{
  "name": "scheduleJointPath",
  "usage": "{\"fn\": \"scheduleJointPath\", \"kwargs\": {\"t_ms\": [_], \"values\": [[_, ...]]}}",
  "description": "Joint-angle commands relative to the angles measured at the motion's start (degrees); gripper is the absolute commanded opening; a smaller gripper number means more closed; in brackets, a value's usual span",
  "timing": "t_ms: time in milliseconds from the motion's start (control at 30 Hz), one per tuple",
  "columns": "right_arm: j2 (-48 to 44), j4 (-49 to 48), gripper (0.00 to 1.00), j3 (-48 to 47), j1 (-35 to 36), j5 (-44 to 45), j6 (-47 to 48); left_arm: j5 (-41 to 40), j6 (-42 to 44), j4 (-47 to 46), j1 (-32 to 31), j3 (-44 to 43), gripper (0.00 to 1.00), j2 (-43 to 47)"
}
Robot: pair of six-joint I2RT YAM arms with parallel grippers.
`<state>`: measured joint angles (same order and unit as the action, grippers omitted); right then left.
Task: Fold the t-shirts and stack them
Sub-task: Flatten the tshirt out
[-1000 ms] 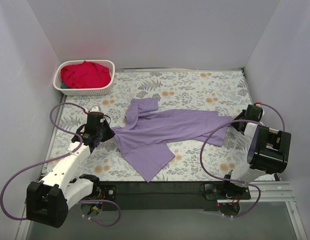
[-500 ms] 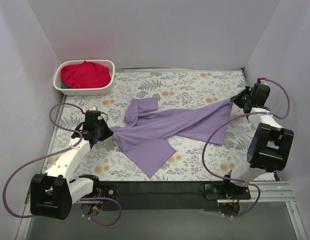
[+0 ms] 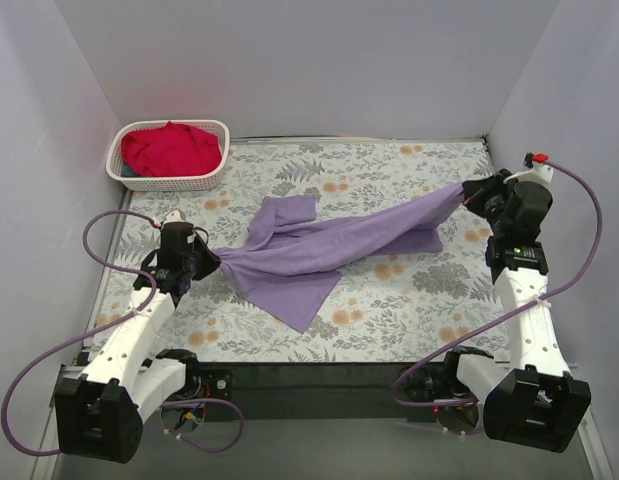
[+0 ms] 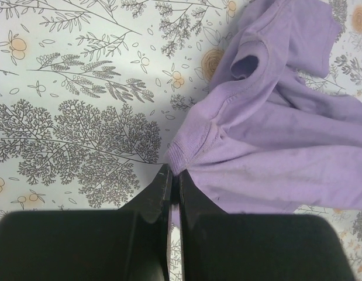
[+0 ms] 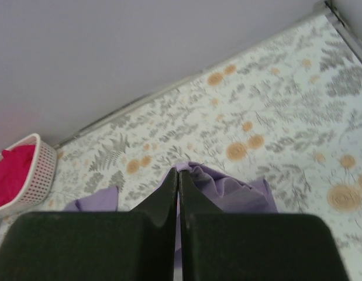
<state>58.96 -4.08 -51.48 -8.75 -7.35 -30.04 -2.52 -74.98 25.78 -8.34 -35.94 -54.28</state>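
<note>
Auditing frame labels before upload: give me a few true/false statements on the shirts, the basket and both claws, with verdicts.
1. The left claw is shut on an edge of the lavender t-shirt. True.
2. The right claw hangs open, clear of any cloth. False: it is shut on the lavender t-shirt's other end.
3. The red t-shirt lies bunched in the white lattice basket. True.
4. The lavender t-shirt is folded into a neat rectangle. False: it is stretched out between the two claws, rumpled and unfolded.
5. The white lattice basket stands in the table's far right corner. False: it stands in the far left corner.
</note>
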Motion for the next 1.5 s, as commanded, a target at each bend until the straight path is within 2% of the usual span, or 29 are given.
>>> {"fn": "scheduleJointPath", "kwargs": {"t_ms": [0,167,400,433,500,533,600,667,833,900,1033,1233,1467], "values": [[-1.12,3.9,0.01,5.95,-0.56,4.8,-0.63,-0.46,-0.34,1.29,0.43,-3.07,0.0,-1.35],[0.89,3.9,0.01,7.02,-0.56,6.3,0.51,-2.13,0.8,-1.69,0.52,-6.68,0.0,-6.61],[9.58,3.9,0.01,2.27,-0.39,2.61,2.09,-3.8,3.79,-6.53,1.13,-20.9,0.0,-26.29],[10.12,3.9,0.01,1.92,-0.3,2.17,2.18,-4.06,3.96,-6.53,1.13,-22.57,0.04,-29.71],[11.52,3.99,0.01,1.48,-0.3,0.34,2.44,-3.54,4.31,-6.27,1.13,-26.19,0.25,-31.23],[11.79,3.99,0.01,1.3,-0.13,-0.11,2.62,-2.84,4.32,-6.18,1.13,-26.46,0.48,-30.8],[11.97,3.99,0.01,1.3,0.49,-0.38,3.58,-2.57,4.05,-6.09,0.96,-24.27,0.61,-28.87],[11.71,5.57,0.01,1.73,0.93,-0.38,4.2,-2.66,3.7,-5.48,0.78,-19.81,0.69,-24.85],[11.7,5.57,0.01,3.05,2.95,-0.82,4.82,-0.99,0.37,-4.86,0.08,-9.51,0.7,-17.01],[11.62,5.57,0.01,3.84,3.74,-0.99,4.99,-0.38,-0.69,-5.39,-0.27,-6.0,0.59,-15.68],[11.53,5.57,0.01,4.46,4.53,-1.52,5.34,1.21,-3.06,-5.74,-2.2,-3.0,0.53,-16.47],[11.27,5.57,0.01,4.99,4.89,-2.57,5.26,-3.45,-5.0,-5.65,-8.18,-1.76,0.52,-18.92],[10.56,5.57,0.01,5.78,4.97,-2.31,5.52,-6.26,-8.51,1.62,-19.06,-3.96,0.55,-20.43]]}}
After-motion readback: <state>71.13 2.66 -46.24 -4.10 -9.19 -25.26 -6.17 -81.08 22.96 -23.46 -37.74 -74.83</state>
